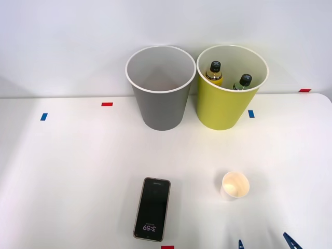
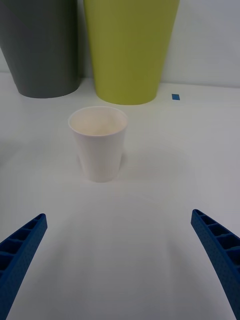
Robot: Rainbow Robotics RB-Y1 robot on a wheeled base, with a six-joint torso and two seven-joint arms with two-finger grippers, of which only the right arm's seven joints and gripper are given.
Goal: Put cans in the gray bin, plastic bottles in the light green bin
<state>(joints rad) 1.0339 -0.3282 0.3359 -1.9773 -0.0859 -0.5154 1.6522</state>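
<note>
Upright paper cup (image 2: 99, 142) before spread end effector (image 2: 120, 260)

Not much of the robot itself was on show, just the right tool (image 2: 120, 260). Its two fingers (image 2: 220, 250) were bright blue plastic, long and tapering toward the tips, with a ribbed, ladder-like pattern of little open cells running along each one. From the front camera the tool (image 1: 265, 243) was two small blue points.

- A white tabletop (image 1: 62, 171) spreads wide, meeting a plain pale wall (image 1: 62, 41) at its far edge.
- Small red tape marks (image 1: 107, 104) and blue tape marks (image 1: 43, 116) dot it.
- Soft, even light casts faint shadows.
</note>
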